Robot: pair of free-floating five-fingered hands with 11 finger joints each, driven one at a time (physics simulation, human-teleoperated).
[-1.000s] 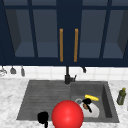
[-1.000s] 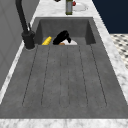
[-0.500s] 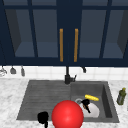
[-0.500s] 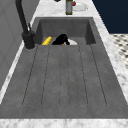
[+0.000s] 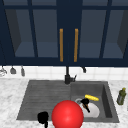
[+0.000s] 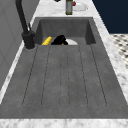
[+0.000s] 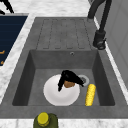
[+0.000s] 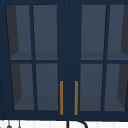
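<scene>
Front view: the right hand (image 5: 85, 103) hangs at lower centre-right over the white plate (image 5: 93, 111) in the basin; the left hand (image 5: 43, 117) idles at lower left beside a red ball (image 5: 67, 115).

Right side view: its fingers curl round a small brown object (image 7: 69, 83), probably light and rigid, best pinched from above at its sides. A yellow corn cob (image 7: 90, 94) lies just right.

The right robot hand (image 5: 85, 102) hangs low, fingers curled downward around something small and brown. The left robot hand (image 5: 43, 117) hovers apart at the lower left, its finger pose unclear.
</scene>
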